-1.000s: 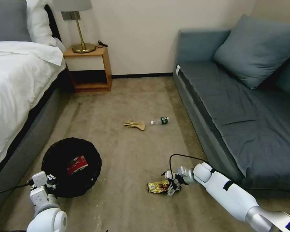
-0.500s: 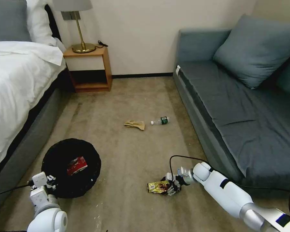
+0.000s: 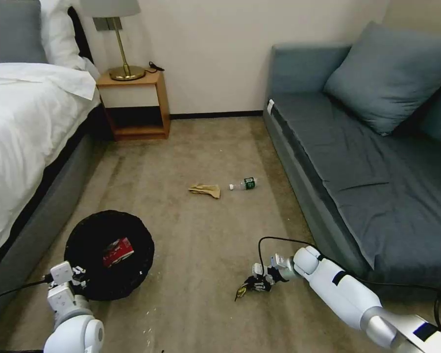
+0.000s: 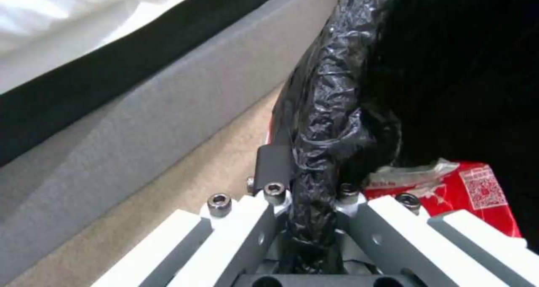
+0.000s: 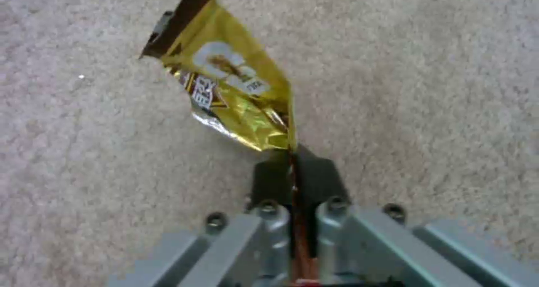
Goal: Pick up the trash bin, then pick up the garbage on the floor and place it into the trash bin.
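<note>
The left gripper (image 3: pixel 76 275) sits nearest, low at the bin's (image 3: pixel 85 230) near edge, its fingers (image 4: pixel 273 162) pinched on the bag-covered rim (image 4: pixel 323 110). The bin is beside the bed (image 3: pixel 19 127), and the red wrapper (image 3: pixel 117 250) lies inside it, just past the clamped rim in the left wrist view.

To the right of the bin, out over the carpet (image 3: pixel 191 274), the right gripper (image 3: pixel 252 286) is closed on one edge of the gold wrapper (image 3: pixel 240 292). In the right wrist view the gold wrapper (image 5: pixel 225 89) hangs out from the tightly pinched fingers (image 5: pixel 314 175), with carpet behind it; whether its far corner touches the floor cannot be told. It is well apart from the bin.

Farther from the bin, in the middle of the floor, the tan paper (image 3: pixel 205 190) and the bottle (image 3: pixel 243 184) lie near each other, not touching, the bottle on its side toward the sofa (image 3: pixel 367 162). Beyond the bin, against the wall, stands a nightstand (image 3: pixel 134 105) with a lamp (image 3: pixel 116 39).
</note>
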